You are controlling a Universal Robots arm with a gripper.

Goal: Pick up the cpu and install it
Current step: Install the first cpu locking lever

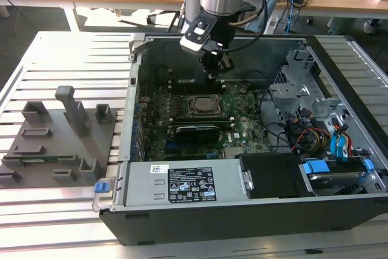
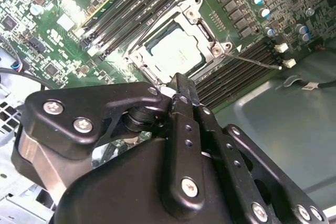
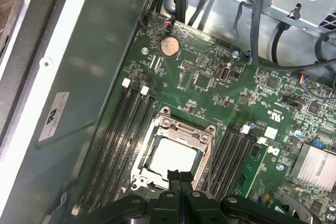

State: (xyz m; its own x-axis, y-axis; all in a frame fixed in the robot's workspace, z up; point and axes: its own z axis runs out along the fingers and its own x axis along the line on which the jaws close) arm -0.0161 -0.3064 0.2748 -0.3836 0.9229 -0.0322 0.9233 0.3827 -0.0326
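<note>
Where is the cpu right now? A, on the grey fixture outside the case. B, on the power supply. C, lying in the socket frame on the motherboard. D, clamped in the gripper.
C: in the first wrist view the pale square cpu lies flat inside the metal socket frame on the motherboard, and in the exterior view the gripper hangs above the board with nothing between its fingers.

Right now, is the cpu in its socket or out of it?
In: the cpu lies flat inside the metal socket frame, directly under the gripper, which holds nothing.
</note>
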